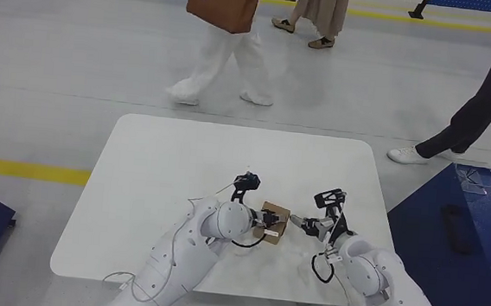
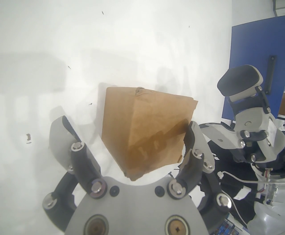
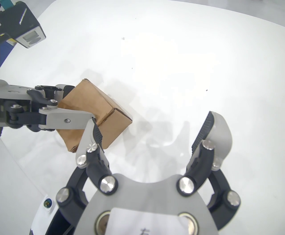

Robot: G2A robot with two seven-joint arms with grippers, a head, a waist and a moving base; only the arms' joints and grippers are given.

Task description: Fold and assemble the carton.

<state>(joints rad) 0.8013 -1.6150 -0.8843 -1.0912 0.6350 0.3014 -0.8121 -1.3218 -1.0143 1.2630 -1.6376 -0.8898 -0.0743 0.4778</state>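
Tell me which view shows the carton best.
The left wrist view: the carton sits close and central, two faces plain. The right wrist view shows it partly behind the left gripper; the top view shows it small, from far above.

I counted one brown box (image 1: 271,220) and one white table (image 1: 184,165). There were two grippers, a left gripper (image 2: 126,128) and a right gripper (image 3: 151,121). Each gripper had two fingers (image 3: 213,131), so that made four fingers in all.
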